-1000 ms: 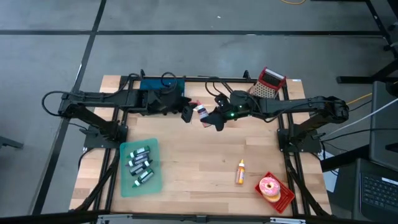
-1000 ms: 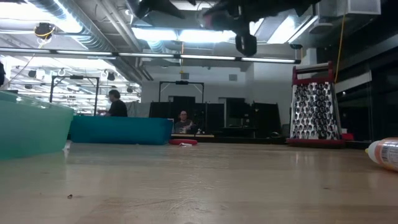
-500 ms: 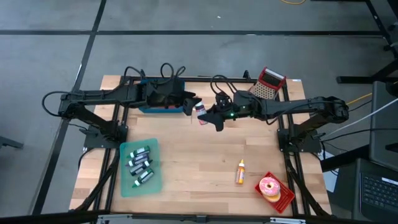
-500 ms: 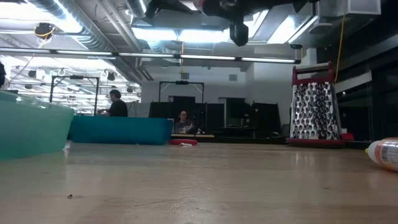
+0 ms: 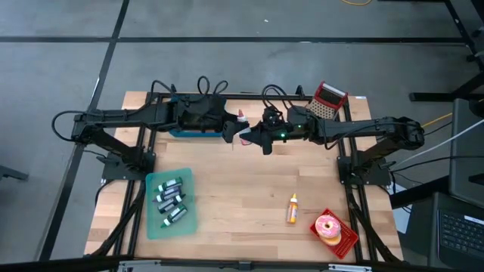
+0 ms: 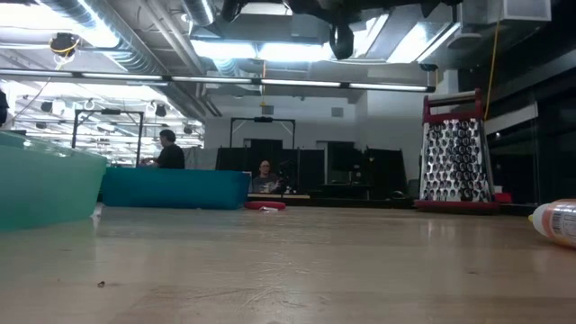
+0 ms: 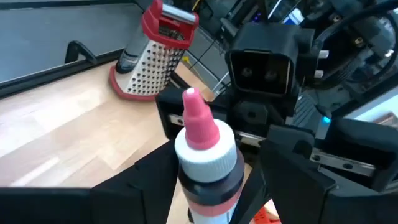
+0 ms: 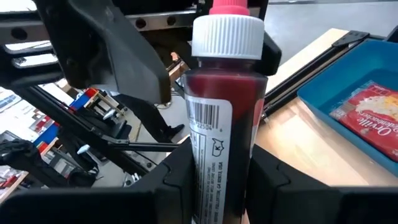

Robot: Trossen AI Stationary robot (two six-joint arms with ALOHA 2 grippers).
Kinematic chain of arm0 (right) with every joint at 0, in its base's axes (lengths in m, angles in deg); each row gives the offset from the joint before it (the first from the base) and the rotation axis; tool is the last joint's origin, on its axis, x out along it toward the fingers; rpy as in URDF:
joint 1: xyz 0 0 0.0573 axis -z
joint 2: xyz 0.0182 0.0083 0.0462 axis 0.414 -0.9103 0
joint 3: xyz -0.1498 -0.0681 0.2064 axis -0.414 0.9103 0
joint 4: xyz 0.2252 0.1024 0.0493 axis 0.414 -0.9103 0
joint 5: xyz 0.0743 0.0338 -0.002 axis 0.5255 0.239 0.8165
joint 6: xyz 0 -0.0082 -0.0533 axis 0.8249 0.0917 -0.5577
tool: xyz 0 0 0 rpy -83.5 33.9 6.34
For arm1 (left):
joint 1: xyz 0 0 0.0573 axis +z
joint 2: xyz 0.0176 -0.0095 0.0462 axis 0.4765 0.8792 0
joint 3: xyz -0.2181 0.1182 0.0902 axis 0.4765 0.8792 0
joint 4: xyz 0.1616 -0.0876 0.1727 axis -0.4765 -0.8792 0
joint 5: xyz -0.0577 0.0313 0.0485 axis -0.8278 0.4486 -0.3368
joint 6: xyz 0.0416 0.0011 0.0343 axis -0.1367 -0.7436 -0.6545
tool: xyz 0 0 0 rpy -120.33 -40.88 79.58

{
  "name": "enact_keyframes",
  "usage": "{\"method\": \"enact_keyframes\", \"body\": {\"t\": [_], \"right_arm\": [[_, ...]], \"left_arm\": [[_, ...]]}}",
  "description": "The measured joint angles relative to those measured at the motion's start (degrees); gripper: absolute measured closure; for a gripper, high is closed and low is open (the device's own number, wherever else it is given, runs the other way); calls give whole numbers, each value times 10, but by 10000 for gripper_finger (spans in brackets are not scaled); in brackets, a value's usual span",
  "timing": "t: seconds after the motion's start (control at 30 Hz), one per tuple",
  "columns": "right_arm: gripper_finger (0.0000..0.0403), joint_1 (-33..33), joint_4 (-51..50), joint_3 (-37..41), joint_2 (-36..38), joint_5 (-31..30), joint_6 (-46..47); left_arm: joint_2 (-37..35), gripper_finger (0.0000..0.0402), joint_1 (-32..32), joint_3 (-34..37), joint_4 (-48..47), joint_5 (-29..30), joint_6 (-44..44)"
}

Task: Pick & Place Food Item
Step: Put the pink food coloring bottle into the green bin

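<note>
A sauce bottle (image 8: 224,112) with red contents, a white cap and a pink tip (image 7: 194,118) hangs high over the table's far middle (image 5: 242,127). My right gripper (image 8: 221,177) is shut on it, reaching in from the right (image 5: 255,136). My left gripper (image 7: 217,168) comes from the left (image 5: 230,130) and is open. Its fingers stand on either side of the same bottle, with a gap showing beside one of them. My right gripper pinches the bottle's body (image 8: 208,155) between its two fingers, at the lower part of the label, well below the cap. The fingers come nearly level from the table's right and lie across the bottle. The bottle is lifted clear, its capped end standing out beyond the fingers.
A blue bin (image 5: 189,127) holding a red packet (image 8: 373,118) stands at the far left, and a metal grater (image 5: 330,101) at the far right. A teal tray (image 5: 151,219) of dark tubes lies near left. A small orange bottle (image 5: 292,209) and a doughnut (image 5: 328,227) lie near right.
Both grippers have risen, tipping from slanting down toward level; the right has drawn a little toward the table's far edge, the left a little to the right. The bottle has gone up with them, staying between the two grippers and clear of the table.
</note>
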Motion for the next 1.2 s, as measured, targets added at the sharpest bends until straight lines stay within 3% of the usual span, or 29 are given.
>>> {"method": "enact_keyframes", "body": {"t": [0.17, 0.4, 0.6, 0.7, 0.9, 1.03, 1.2], "right_arm": [[307, 0, 3, 0, 0, -2, 0], [307, 1, 2, 0, 0, 5, 0], [303, 1, 1, 0, 0, 17, -11], [279, 1, -1, 0, -1, 24, -14], [192, 0, -71, 0, -1, 28, -9], [149, 0, -186, 1, -2, 13, -9], [133, 0, -279, 1, -2, -18, -7]], "left_arm": [[0, 197, -1, 0, -6, 13, 0], [0, 268, 6, 0, -6, 25, -22], [0, 271, 6, 0, -5, 26, -38], [0, 271, 6, 0, -5, 22, -47], [-11, 271, 7, 0, -59, 13, -65], [-29, 272, 7, 0, -137, 7, -65], [-52, 272, 6, 0, -270, -31, -72]]}}
